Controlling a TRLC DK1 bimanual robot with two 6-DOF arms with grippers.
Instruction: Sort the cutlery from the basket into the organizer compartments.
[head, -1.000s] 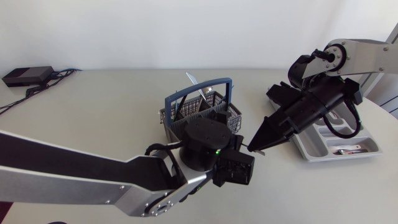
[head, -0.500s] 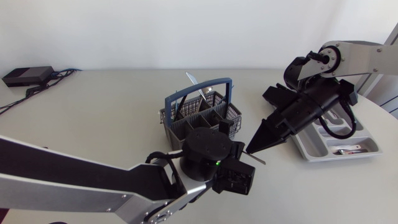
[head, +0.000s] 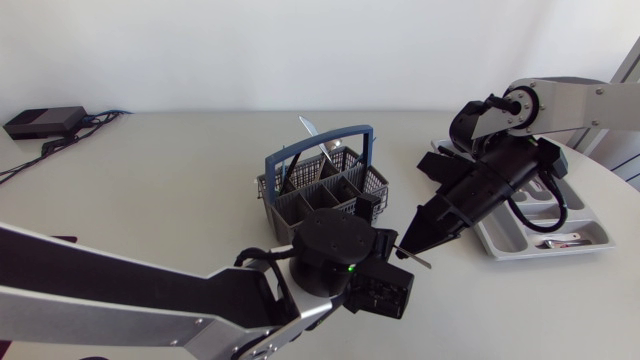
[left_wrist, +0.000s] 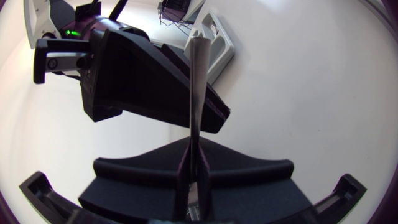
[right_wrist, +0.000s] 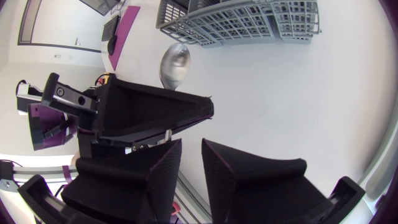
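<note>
A silver spoon (head: 414, 259) hangs above the table between my two grippers, in front of the grey wire basket (head: 285, 205) with the blue handle. My left gripper (head: 397, 262) is shut on the spoon's stem (left_wrist: 195, 93), and the flat handle end sticks out ahead of it. The right gripper (head: 404, 240) meets it from the right, its fingers narrowly apart beside the handle (right_wrist: 189, 146). The spoon's bowl (right_wrist: 175, 64) shows beyond the left gripper's fingers (right_wrist: 155, 115). To the right lies the grey organizer (head: 497, 243), behind the right arm.
Several pieces of cutlery (head: 312, 130) stand in the basket (right_wrist: 249, 22). A spoon (head: 560, 241) lies in the organizer's near compartment, and the organizer's rim (left_wrist: 217, 37) shows beyond the held handle. At the table's far left corner sits a black box (head: 42, 122) with cables.
The right gripper has come down and left toward the spoon's handle and its fingers have narrowed. The left gripper with the spoon has shifted slightly toward the front.
</note>
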